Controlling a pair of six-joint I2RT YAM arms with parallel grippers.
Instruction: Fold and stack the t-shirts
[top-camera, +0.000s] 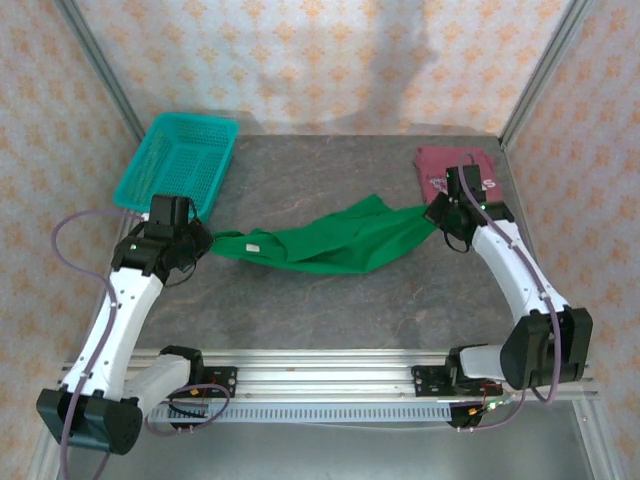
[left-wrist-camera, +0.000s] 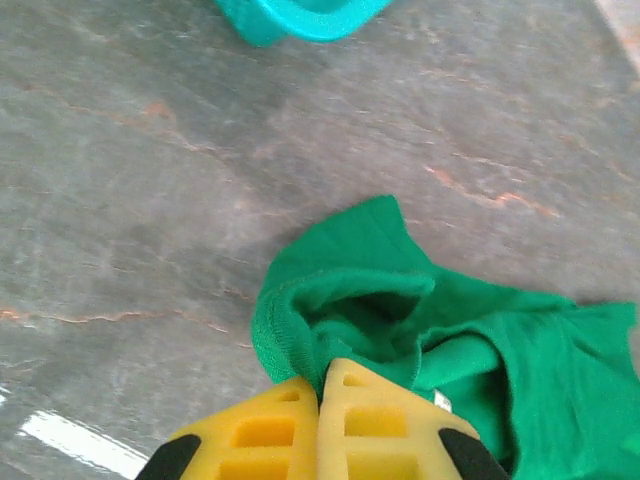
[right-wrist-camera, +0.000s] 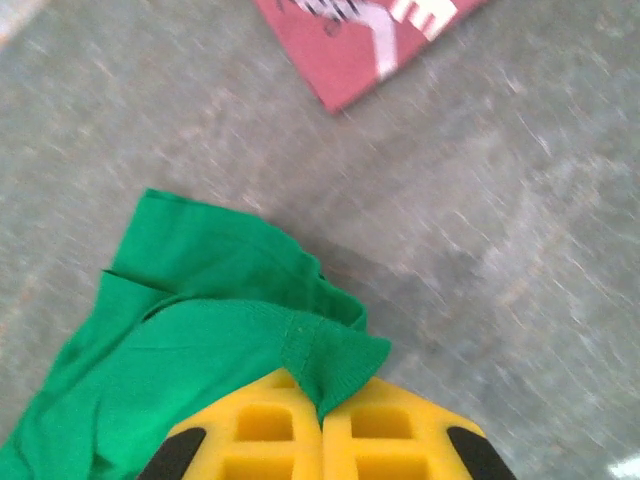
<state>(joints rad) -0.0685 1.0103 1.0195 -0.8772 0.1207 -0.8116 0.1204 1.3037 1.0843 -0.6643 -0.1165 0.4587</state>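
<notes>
Firmly, left hand (left-wrist-camera: 319, 388), right hand (right-wrist-camera: 322, 400) — both pinching green shirt (top-camera: 330, 243)

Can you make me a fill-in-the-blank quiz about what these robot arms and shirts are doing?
1. The shirt that the left gripper and right gripper pinch is ____.
2. The maroon shirt lies nearest the ____ gripper.
3. The basket stands nearest the ____ gripper.
Missing: green; right; left.
</notes>
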